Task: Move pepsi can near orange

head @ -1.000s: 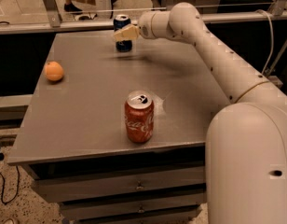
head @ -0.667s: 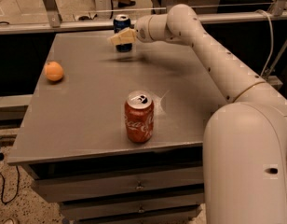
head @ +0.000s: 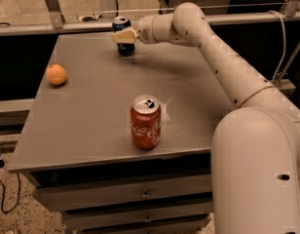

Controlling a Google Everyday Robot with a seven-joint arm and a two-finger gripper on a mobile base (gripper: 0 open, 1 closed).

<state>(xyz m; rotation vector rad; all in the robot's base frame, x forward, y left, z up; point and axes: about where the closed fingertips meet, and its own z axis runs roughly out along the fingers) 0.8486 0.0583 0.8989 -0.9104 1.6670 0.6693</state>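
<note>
Moved left within the last second: the pincer (head: 124, 35), earlier a little further right in front of the pepsi can (head: 122, 24), lay across the can's front. Whether it was clamped on the can could not be told. The pepsi can stood upright at the far edge of the tabletop (head: 91, 116), well apart from the orange (head: 56, 74) at the left. The grasp seemed under way, with the carry still to do. A Coke can (head: 145, 122) stood near the front.
</note>
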